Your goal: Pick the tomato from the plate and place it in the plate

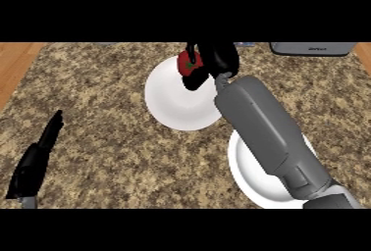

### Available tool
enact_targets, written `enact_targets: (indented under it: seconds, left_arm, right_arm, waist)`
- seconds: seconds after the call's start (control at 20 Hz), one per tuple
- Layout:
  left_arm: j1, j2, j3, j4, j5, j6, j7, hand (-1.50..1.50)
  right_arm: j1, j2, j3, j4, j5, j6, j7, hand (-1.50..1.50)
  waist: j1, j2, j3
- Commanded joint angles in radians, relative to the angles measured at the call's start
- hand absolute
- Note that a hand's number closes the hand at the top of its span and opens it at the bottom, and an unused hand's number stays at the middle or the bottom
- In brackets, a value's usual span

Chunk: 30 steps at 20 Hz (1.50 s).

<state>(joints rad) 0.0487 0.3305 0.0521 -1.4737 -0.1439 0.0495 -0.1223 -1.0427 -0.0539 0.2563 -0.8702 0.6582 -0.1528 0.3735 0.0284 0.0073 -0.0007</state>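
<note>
A red tomato (189, 64) with a green stem top shows at the far rim of the upper white plate (174, 100). My right hand (216, 60) curls round it, one digit over its far top side and the others at its near right side, partly hiding it. I cannot tell whether the tomato rests on the plate or hangs just above it. My right forearm (270, 131) stretches across a second white plate (250, 181) near the lower right and covers much of it. At the lower left my left hand (35, 162) rests with straight fingers pointing up.
The counter (101, 122) is speckled brown granite, with a wooden strip (13, 63) along its left edge. A grey appliance (313, 48) stands at the far right edge of the counter.
</note>
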Motion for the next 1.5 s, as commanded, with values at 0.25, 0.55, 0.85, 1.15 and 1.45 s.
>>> enact_targets:
  seconds: [0.25, 0.55, 0.85, 1.15, 1.45]
  left_arm:
    - [-0.016, 0.011, 0.000, -0.011, -0.002, -0.035, 0.000, 0.00]
    - [-0.049, -0.022, -0.020, -0.019, -0.029, -0.013, 0.042, 0.00]
    - [-0.033, -0.005, -0.004, 0.007, -0.033, -0.024, 0.003, 0.00]
    - [0.002, -0.029, -0.003, -0.011, -0.042, -0.005, 0.015, 0.00]
    - [0.022, -0.019, 0.025, -0.031, -0.022, -0.018, 0.012, 0.00]
  right_arm:
    - [-0.050, 0.053, -0.063, 0.282, -0.195, -0.165, -0.069, 1.50]
    - [-0.069, 0.054, 0.023, 0.450, -0.279, -0.275, -0.122, -1.50]
    - [-0.092, 0.054, -0.055, 0.397, -0.401, -0.410, -0.226, -1.50]
    - [-0.105, 0.054, -0.165, 0.380, -0.449, -0.554, -0.239, -1.50]
    - [0.058, -0.045, -0.336, 0.246, -0.629, -0.404, -0.491, -1.50]
  waist:
    - [0.044, 0.011, 0.001]
    - [0.047, 0.011, 0.001]
    - [0.043, 0.011, 0.001]
    - [0.002, -0.001, 0.001]
    - [-0.017, -0.003, 0.002]
